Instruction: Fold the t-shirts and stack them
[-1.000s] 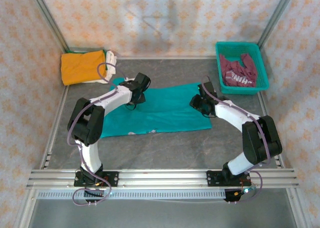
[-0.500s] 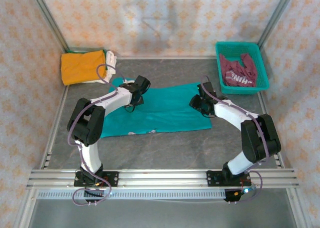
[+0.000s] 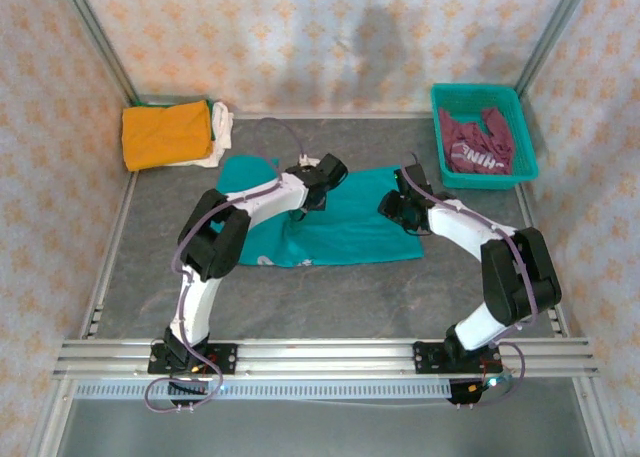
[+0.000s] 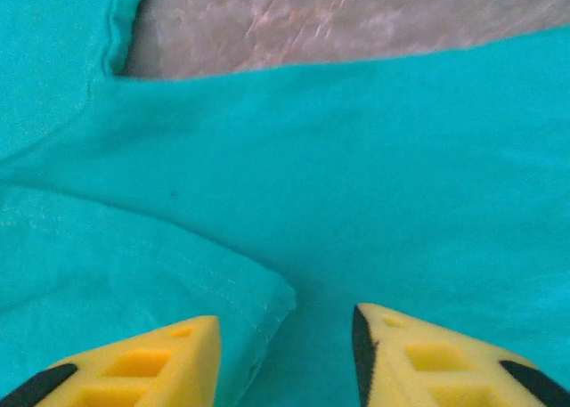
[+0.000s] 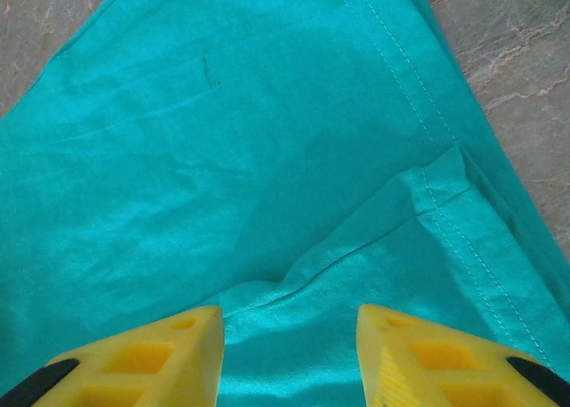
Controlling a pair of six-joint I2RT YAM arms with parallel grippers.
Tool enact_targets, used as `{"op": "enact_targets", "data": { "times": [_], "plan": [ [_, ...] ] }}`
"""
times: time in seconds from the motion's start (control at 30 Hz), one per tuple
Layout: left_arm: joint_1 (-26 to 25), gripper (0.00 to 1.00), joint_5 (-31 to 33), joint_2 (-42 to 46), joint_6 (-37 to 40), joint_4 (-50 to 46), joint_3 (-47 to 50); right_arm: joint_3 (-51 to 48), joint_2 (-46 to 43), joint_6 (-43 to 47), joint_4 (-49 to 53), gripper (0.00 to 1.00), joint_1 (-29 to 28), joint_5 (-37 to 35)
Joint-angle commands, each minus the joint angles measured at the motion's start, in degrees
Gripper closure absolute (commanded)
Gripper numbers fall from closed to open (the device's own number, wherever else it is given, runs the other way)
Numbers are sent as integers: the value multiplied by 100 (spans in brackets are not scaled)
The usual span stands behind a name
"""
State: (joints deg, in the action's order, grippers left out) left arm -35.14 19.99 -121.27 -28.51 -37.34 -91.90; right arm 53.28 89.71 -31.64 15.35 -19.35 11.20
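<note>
Teal t-shirt [image 3: 350,222] lies flat mid tabletop [image 3: 330,297], long side running left to right, its left part doubled over on itself. A bit of white print shows at its near edge.

Left gripper [image 3: 322,177] is over the teal shirt, near its middle. Jaws apart. In the left wrist view the yellow fingers [image 4: 134,362] sit low over the cloth, with a folded hem corner just beside the left one. Nothing pinched between them.

Right gripper [image 3: 397,205] is at the shirt's right end. Jaws apart too. In the right wrist view its yellow fingers [image 5: 142,358] straddle a raised crease and a stitched hem. Cannot tell if the tips touch the cloth.

Orange t-shirt [image 3: 165,135] sits folded at the far left corner of the tabletop, on top of a white t-shirt [image 3: 222,132] that pokes out on its right side. Both are close to the teal one.

Teal lattice basket [image 3: 478,90] stands at the far right corner, with the maroon t-shirt [image 3: 478,147] crumpled inside, white lettering partly visible.
</note>
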Motion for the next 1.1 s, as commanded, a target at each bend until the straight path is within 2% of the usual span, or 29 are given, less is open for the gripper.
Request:
{"op": "enact_targets", "data": {
  "times": [0.0, 0.13, 0.4, 0.53, 0.7, 0.77, 0.83, 0.97, 1.03, 1.07],
  "plan": [
    [68, 50, 594, 447, 56, -325, 129, 165, 21, 89, 11, 56, -32, -32],
    [344, 48, 319, 1336, 65, -74, 698, 175, 29, 126, 8, 56, -33, -21],
    [1911, 48, -622, 2906, -401, -127, 2482, 57, -53, 171, -23, 55, -26, -101],
    [2450, 49, -853, 3507, -625, -445, 3275, -10, -55, 188, -11, 54, -8, -154],
    [2779, 55, -1239, 3926, -739, -231, 4111, -36, 39, 195, -40, 54, -7, -113],
    [2862, 61, -1328, 3900, -708, -46, 4246, -37, 79, 192, -63, 54, -10, -86],
    [2863, 62, -1340, 3860, -656, 98, 4251, -34, 93, 191, -54, 54, -11, -83],
    [2863, 77, -1402, 3728, -603, 201, 4122, -52, 49, 191, -59, 54, -9, -131],
    [2864, 79, -1401, 3699, -603, 250, 4148, -73, 27, 185, -61, 53, -13, -157],
    [2867, 84, -1414, 3669, -598, 271, 4163, -92, 10, 180, -75, 53, -10, -165]
  ]
}}
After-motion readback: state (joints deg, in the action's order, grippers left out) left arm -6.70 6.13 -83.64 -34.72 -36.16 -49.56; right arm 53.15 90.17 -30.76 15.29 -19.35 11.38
